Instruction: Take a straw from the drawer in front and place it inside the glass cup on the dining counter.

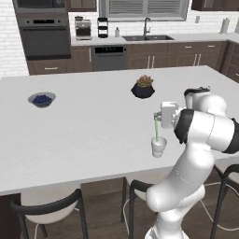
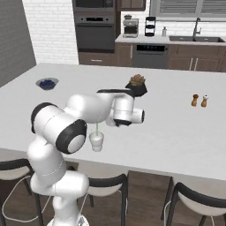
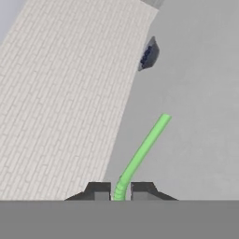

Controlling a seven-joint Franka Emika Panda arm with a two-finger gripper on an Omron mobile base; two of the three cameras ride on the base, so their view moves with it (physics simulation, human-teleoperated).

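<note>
the tool (image 3: 119, 192) is clamped on the straw (image 3: 141, 151), its two dark tips pressed against the green stick's ribbed end in the hand view. the straw is thin, bright green and slightly bent. in the left base view the tool (image 1: 157, 117) hangs just above the glass cup (image 1: 158, 146), and the straw (image 1: 157, 129) runs upright from it down into the cup's mouth; its lower end is inside the cup. the cup is small, whitish and slightly tapered, standing upright on the white dining worktop (image 1: 84, 135) near its front edge. how deep the straw reaches i cannot tell. farther back on the worktop sits a dark pot with a succulent (image 1: 143, 87), and to the left a shallow bowl holding dark blueberries (image 1: 42, 99). in the right base view two small shakers (image 2: 199, 100) stand side by side, well apart from the cup (image 2: 96, 141).
</note>
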